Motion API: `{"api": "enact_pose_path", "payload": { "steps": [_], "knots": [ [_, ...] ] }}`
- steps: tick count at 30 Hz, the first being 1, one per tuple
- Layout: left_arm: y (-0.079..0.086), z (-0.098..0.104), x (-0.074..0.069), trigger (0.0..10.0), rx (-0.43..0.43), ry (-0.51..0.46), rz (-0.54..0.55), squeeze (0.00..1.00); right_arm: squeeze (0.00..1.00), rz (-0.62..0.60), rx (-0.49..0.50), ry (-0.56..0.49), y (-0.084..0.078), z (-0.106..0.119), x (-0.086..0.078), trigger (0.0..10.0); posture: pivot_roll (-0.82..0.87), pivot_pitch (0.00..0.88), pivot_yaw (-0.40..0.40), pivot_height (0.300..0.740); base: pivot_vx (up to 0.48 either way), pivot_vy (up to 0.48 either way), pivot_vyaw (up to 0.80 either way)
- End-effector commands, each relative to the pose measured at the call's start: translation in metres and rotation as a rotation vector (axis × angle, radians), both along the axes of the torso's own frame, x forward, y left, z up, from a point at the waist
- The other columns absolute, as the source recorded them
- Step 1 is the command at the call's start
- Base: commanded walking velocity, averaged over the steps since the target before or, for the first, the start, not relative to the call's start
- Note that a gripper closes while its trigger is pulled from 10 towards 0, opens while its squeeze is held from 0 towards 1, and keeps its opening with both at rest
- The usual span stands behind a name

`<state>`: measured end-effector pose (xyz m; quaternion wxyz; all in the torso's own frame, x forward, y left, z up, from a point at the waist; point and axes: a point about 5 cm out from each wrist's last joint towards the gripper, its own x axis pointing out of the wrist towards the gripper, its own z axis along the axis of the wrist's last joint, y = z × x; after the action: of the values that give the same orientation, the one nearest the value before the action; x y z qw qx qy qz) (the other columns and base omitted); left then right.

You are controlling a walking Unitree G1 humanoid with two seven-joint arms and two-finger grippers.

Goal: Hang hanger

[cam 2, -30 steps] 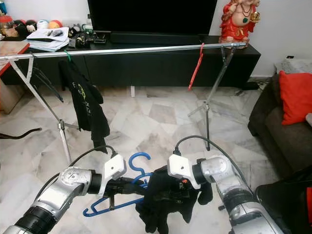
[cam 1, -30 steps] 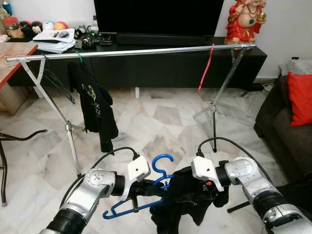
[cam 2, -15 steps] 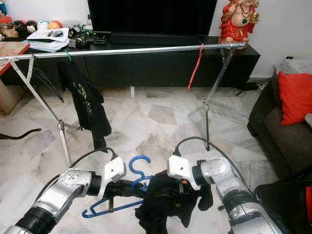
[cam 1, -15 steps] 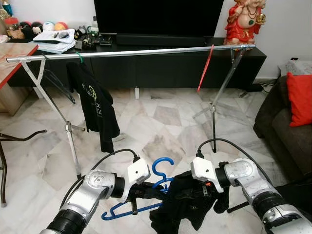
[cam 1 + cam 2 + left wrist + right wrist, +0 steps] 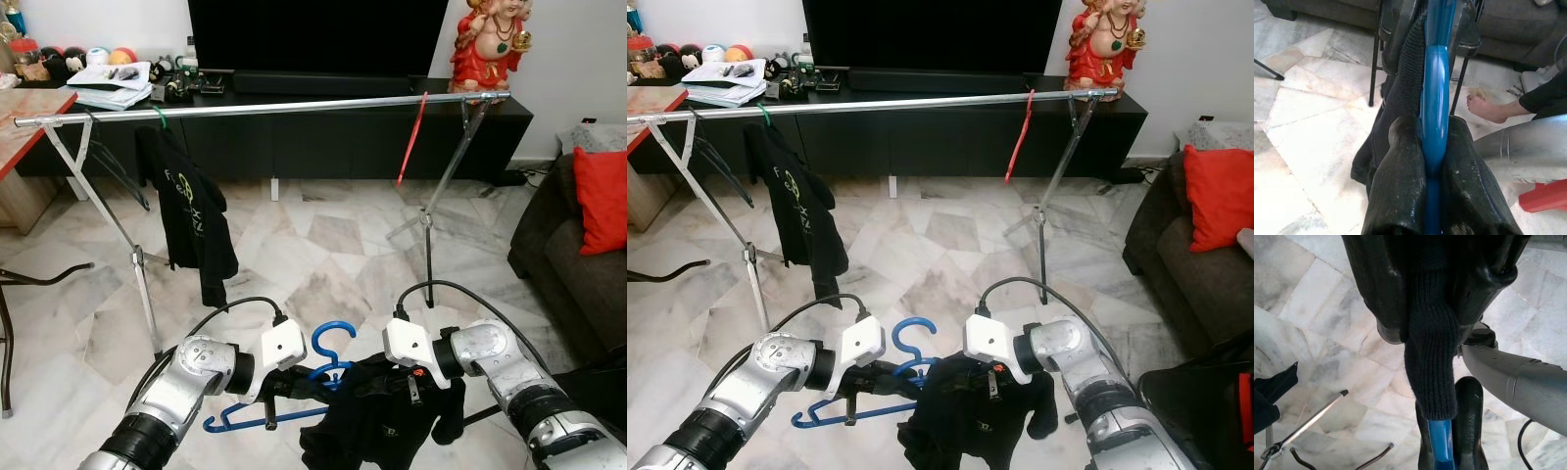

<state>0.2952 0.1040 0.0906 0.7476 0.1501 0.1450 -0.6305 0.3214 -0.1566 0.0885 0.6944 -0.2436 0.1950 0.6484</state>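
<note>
low in the frame, centre, the blue plastic hanger (image 5: 315,377) sits between the two arms, its hook curling up just above them, and a black knit garment (image 5: 377,426) is bunched over its right half, hanging toward the bottom edge. the left gripper (image 5: 1432,161) is clamped on the hanger's blue bar, both black fingers (image 5: 1400,186) pressed tight against it in the left wrist view. the right gripper (image 5: 1432,328) is pinched on a ribbed black fold of the garment, its fingers closed hard on the knit, with the blue bar showing just beyond.

so where are we? by my read, the dressing step is under way and not finished: the cloth looks gathered on one side of the hanger while the left shoulder, down at lower left, is bare blue. the hanging itself has not begun.

across the upper part of the frame runs the long silver clothes rail (image 5: 294,104) on its crossed metal legs. a black printed t-shirt (image 5: 196,220) hangs at its left end, a thin red hanger (image 5: 411,142) toward the right, and the stretch between them looks like the likely spot. the hanger is well below the rail and well apart from it, so a lift and a hook-over are what remain.
</note>
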Motion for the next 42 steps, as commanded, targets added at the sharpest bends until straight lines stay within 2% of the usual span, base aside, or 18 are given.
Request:
{"api": "enact_pose_path", "payload": {
  "steps": [1,3,5,6,7,16,17,18,19,20,42],
  "knots": [
    [-0.005,0.017,0.008,10.0,-0.054,-0.069,-0.01,0.0,1.0,-0.032,-0.023,0.062,-0.005,-0.008,-0.003,10.0,-0.02,0.065,-0.057,0.74,0.0,0.0,0.0],
    [-0.005,0.017,0.008,10.0,-0.054,-0.07,-0.01,0.0,1.0,-0.027,-0.007,0.078,-0.005,-0.007,-0.004,10.0,-0.02,0.067,-0.057,0.74,0.0,0.0,0.0],
    [-0.004,0.017,0.008,10.0,-0.055,-0.07,-0.01,0.0,1.0,-0.029,-0.006,0.045,-0.003,-0.006,-0.002,10.0,-0.02,0.068,-0.058,0.74,0.0,0.0,0.0],
    [-0.004,0.017,0.008,10.0,-0.056,-0.071,-0.01,0.0,0.4,-0.029,-0.008,0.044,-0.003,-0.006,-0.002,10.0,-0.02,0.068,-0.059,0.74,0.0,0.0,0.0],
    [-0.004,0.017,0.008,10.0,-0.056,-0.072,-0.011,0.0,0.0,-0.021,-0.009,0.048,-0.002,-0.007,-0.003,10.0,-0.02,0.068,-0.059,0.74,0.0,0.0,0.0],
    [-0.005,0.018,0.008,10.0,-0.057,-0.077,-0.012,0.0,0.0,-0.027,0.016,0.083,0.0,-0.008,-0.004,10.0,-0.01,0.07,-0.06,0.74,0.0,0.0,0.0],
    [-0.005,0.017,0.008,10.0,-0.057,-0.077,-0.013,0.0,0.0,-0.026,0.019,0.099,0.001,-0.009,-0.005,5.4,-0.01,0.07,-0.061,0.74,0.0,0.0,0.0],
    [-0.005,0.017,0.008,10.0,-0.057,-0.077,-0.013,0.0,0.0,-0.026,0.019,0.099,0.001,-0.009,-0.005,5.4,-0.01,0.07,-0.061,0.74,0.0,0.0,0.0],
    [-0.005,0.018,0.008,10.0,-0.058,-0.078,-0.013,0.0,0.0,-0.015,0.015,0.112,0.001,-0.011,-0.007,1.2,-0.01,0.071,-0.061,0.74,0.0,0.0,0.0],
    [-0.005,0.018,0.008,10.0,-0.058,-0.078,-0.013,0.0,0.0,-0.016,0.015,0.116,0.001,-0.012,-0.007,0.0,-0.01,0.071,-0.061,0.74,0.0,0.0,0.0],
    [-0.005,0.018,0.008,10.0,-0.065,-0.076,-0.007,0.0,0.0,-0.031,0.032,0.174,0.002,-0.022,-0.014,0.0,-0.01,0.076,-0.059,0.74,0.0,0.0,0.0]
  ]
}}
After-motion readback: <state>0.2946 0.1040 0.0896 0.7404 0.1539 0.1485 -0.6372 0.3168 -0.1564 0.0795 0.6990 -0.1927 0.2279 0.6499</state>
